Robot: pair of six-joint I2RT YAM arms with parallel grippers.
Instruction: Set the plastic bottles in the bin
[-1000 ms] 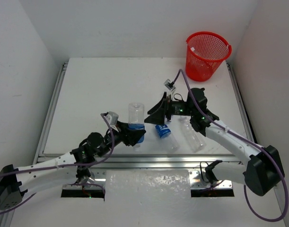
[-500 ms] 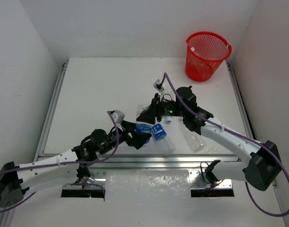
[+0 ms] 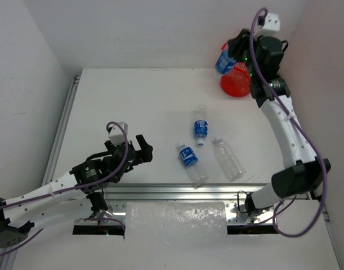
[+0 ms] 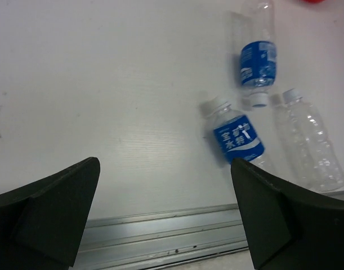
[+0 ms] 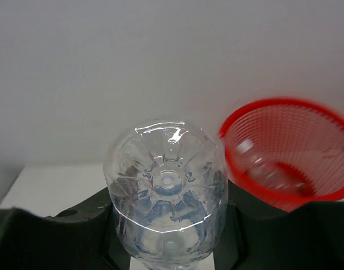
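Observation:
My right gripper [image 3: 232,55] is raised high at the back right, shut on a blue-labelled plastic bottle [image 3: 222,61] beside the red mesh bin [image 3: 237,83], which the arm partly hides. In the right wrist view the bottle's clear base [image 5: 167,183] faces the camera between the fingers, with the bin [image 5: 290,152] to its right. Three bottles lie on the table: a blue-labelled one [image 3: 200,126] [image 4: 257,59], a second blue-labelled one [image 3: 190,161] [image 4: 237,138] and an unlabelled one [image 3: 228,160] [image 4: 308,147]. My left gripper [image 3: 132,151] [image 4: 166,225] stands open and empty, left of them.
A metal rail [image 3: 177,191] [image 4: 160,230] runs along the table's near edge, just below the left gripper. White walls close in the table on the left, back and right; the bin stands in the back right corner.
The right gripper shut on the blue-labelled bottle that the left gripper held, then carried it up and back to the bin. The left gripper opened and drew back to the left.

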